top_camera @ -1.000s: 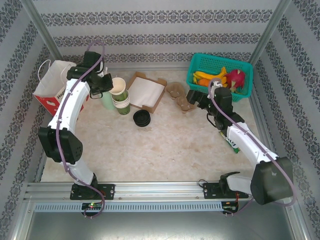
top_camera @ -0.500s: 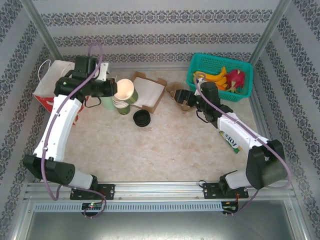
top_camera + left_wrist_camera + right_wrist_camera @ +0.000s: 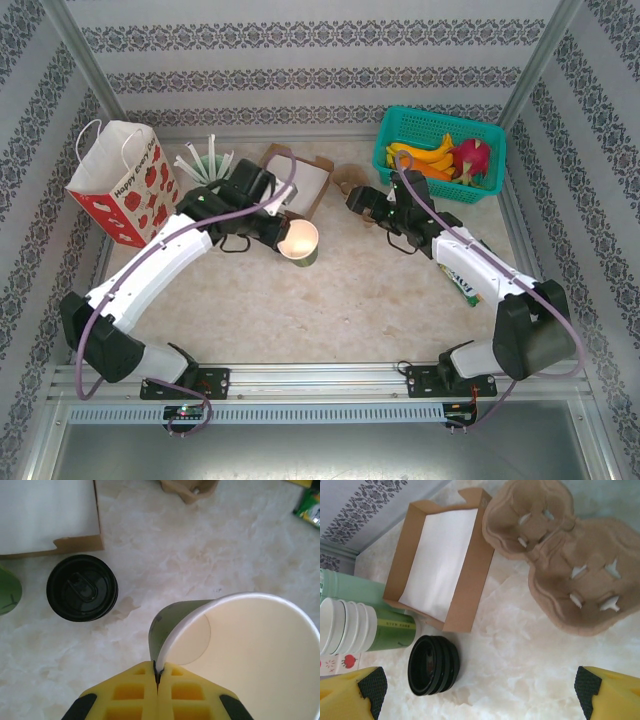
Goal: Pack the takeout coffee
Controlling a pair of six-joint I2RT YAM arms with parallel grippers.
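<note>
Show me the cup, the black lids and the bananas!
cup (image 3: 245,655), left wrist view, its cream inside.
black lids (image 3: 81,587), left wrist view, top lid's middle.
bananas (image 3: 418,156), top view, the yellow middle.

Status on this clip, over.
Left gripper: jaws shut on cup rim, cup lidless. Right gripper: jaws open near carrier. Lid stack on table, apart.

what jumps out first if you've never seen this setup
A lidless green cup is held near the table's middle, its rim pinched in the shut left gripper. The right gripper hangs wide open above the brown cup carrier and a stack of black lids. A red-and-white paper bag stands back left, a teal fruit basket back right.
</note>
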